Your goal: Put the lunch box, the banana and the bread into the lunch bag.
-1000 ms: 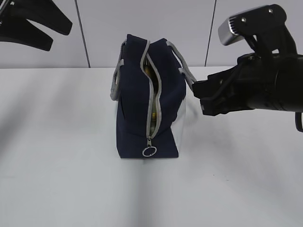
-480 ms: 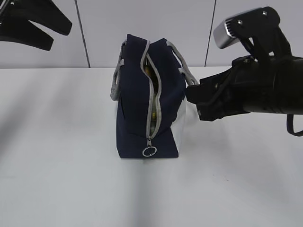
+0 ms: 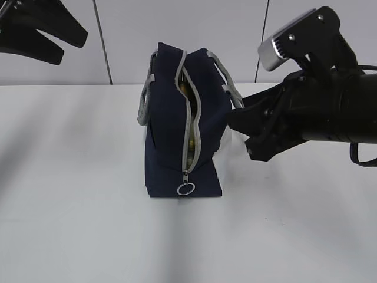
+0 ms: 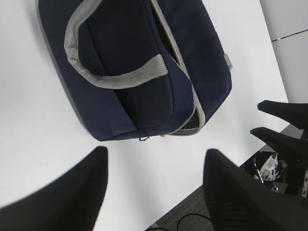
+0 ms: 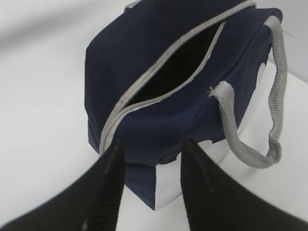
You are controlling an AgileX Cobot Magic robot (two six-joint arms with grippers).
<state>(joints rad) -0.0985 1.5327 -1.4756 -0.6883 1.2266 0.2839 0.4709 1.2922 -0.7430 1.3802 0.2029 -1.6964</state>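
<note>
The navy lunch bag stands upright mid-table, its grey zipper open down the near end, ring pull at the bottom. A strip of yellow shows through the open slit; I cannot tell which item it is. The lunch box, banana and bread do not show otherwise. My right gripper is open and empty, its tips close to the bag's right side by the white panel. My left gripper is open and empty, raised at the far left. The bag also shows in the left wrist view and the right wrist view.
The white table runs all around the bag. The table's front edge and dark floor with cables show in the left wrist view. A grey panelled wall stands behind.
My right gripper has moved left toward the bag's right side and now nearly touches it. The left arm and the bag have not moved.
</note>
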